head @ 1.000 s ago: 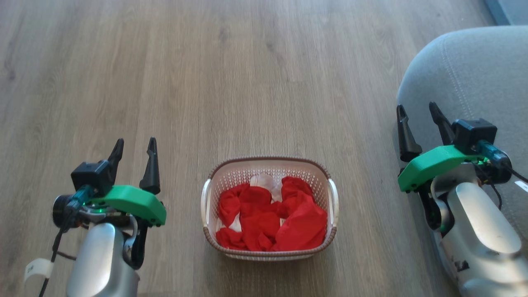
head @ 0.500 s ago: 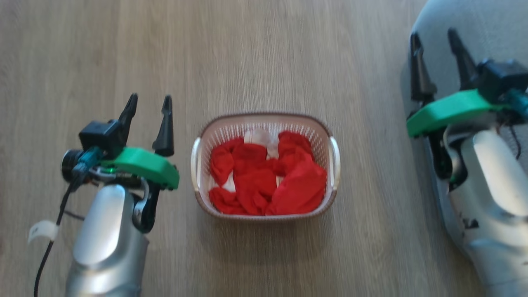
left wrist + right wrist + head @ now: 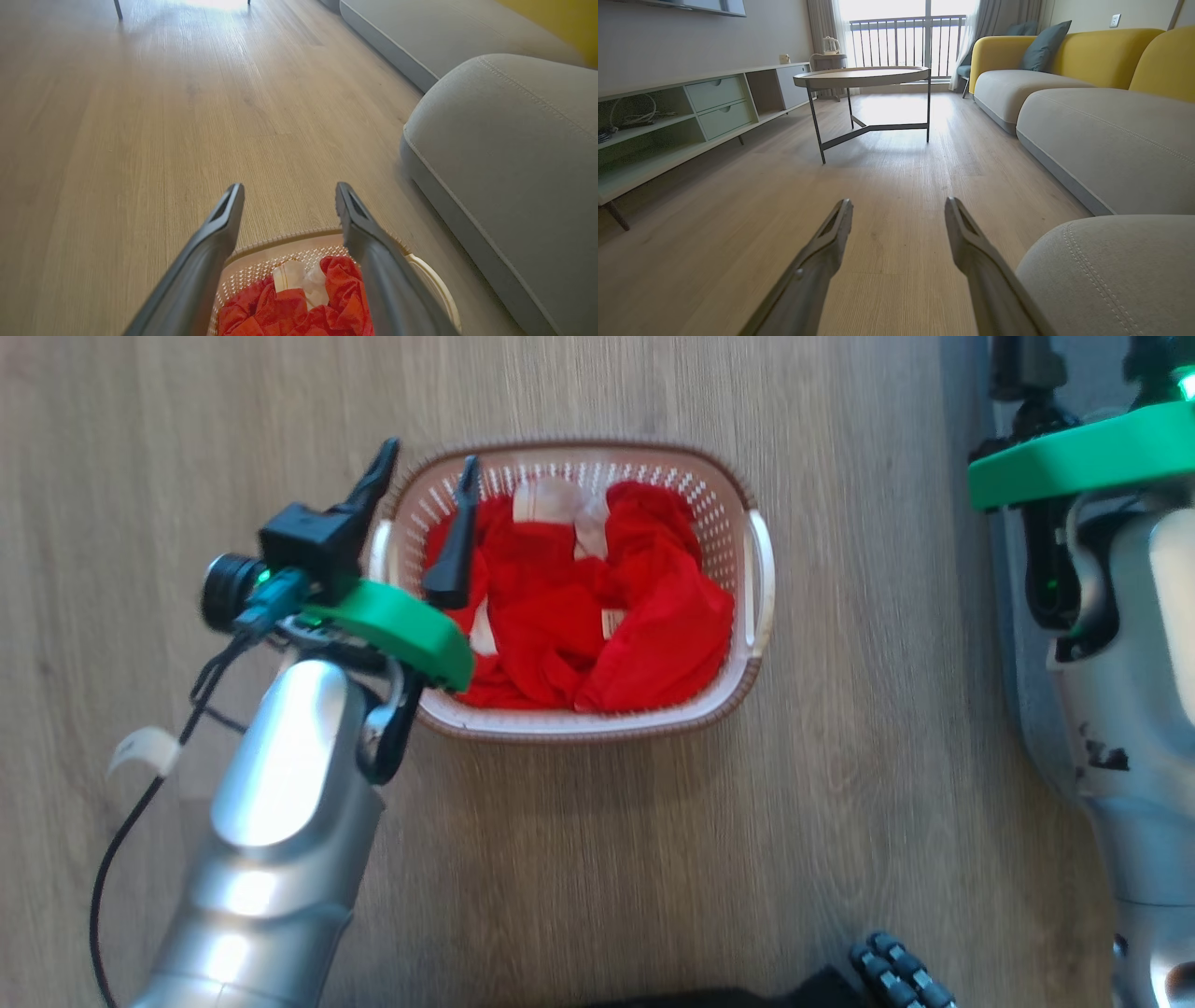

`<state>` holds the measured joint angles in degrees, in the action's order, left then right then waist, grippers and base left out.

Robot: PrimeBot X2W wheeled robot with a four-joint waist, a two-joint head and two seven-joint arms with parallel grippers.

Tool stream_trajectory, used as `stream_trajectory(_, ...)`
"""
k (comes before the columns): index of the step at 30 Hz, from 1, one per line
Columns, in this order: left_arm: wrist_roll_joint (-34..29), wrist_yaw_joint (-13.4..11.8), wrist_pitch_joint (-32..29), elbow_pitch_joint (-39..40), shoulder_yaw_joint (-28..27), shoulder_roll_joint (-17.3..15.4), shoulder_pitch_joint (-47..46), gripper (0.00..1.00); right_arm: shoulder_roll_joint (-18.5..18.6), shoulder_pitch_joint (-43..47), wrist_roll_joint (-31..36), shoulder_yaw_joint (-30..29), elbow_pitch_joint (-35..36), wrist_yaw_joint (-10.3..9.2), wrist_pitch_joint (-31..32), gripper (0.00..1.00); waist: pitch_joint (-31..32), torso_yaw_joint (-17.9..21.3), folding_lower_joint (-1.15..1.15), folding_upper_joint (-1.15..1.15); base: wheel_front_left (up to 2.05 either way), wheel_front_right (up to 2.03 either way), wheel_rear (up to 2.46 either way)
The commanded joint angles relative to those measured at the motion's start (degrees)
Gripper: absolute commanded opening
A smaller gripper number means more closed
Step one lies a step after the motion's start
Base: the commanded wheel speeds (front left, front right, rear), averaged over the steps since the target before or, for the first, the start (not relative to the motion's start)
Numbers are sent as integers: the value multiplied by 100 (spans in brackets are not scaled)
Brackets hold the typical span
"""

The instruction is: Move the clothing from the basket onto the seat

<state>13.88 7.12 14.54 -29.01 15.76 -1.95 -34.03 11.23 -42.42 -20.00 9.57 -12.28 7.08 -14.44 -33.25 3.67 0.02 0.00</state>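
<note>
**Pickup approach: left arm at the basket edge**

Pale wood-plank floor (image 3: 653,859) carries everything. Large grey upholstered seat cushion with pale double stitching (image 3: 514,163) sits to the robot's right, well apart from the load. The part in view is bare. Small oval cream perforated plastic basket with a brown woven-look rim (image 3: 560,726) stands on the floor between the arms. Bright red soft clothing with white panels (image 3: 597,616) lies heaped inside it; none is across yet.

Left gripper (image 3: 428,457): jaws spread wide, nothing in them. One finger lies over the basket's left rim, the other over the red heap. Height above the fabric cannot be told. Right gripper (image 3: 899,203): likewise spread and empty, beside the seat's rounded corner, aimed down the room.

Judgement on doing the grab well:
- Shift the left gripper inward so both fingers clear the rim.
- Tip the fingers down and sink them into the thick bunched fold, not a flat panel.
- Close fully before lifting.
- Lift slow and straight. The basket looks light, and a garment caught on the perforations could drag it up.
</note>
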Motion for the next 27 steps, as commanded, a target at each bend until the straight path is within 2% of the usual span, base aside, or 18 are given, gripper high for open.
stream_trajectory(1, 50, 36, 46, 112, 13, -94, -159, 100, -56, -79, 60, 12, 290, 41, -56, 100, -416, 120, -2, 0, 0, 0, 0)
stream_trajectory(15, 204, 36, 46, -836, 1632, -93, -1159, 100, -213, -364, 169, 63, 711, 41, -56, 100, -1561, 430, -2, 0, 0, 0, 0)
stream_trajectory(27, 730, 36, 46, -2108, 2980, -93, -1936, 100, -501, -511, 161, 48, 923, 41, -56, 100, -2097, 797, -2, 0, 0, 0, 0)
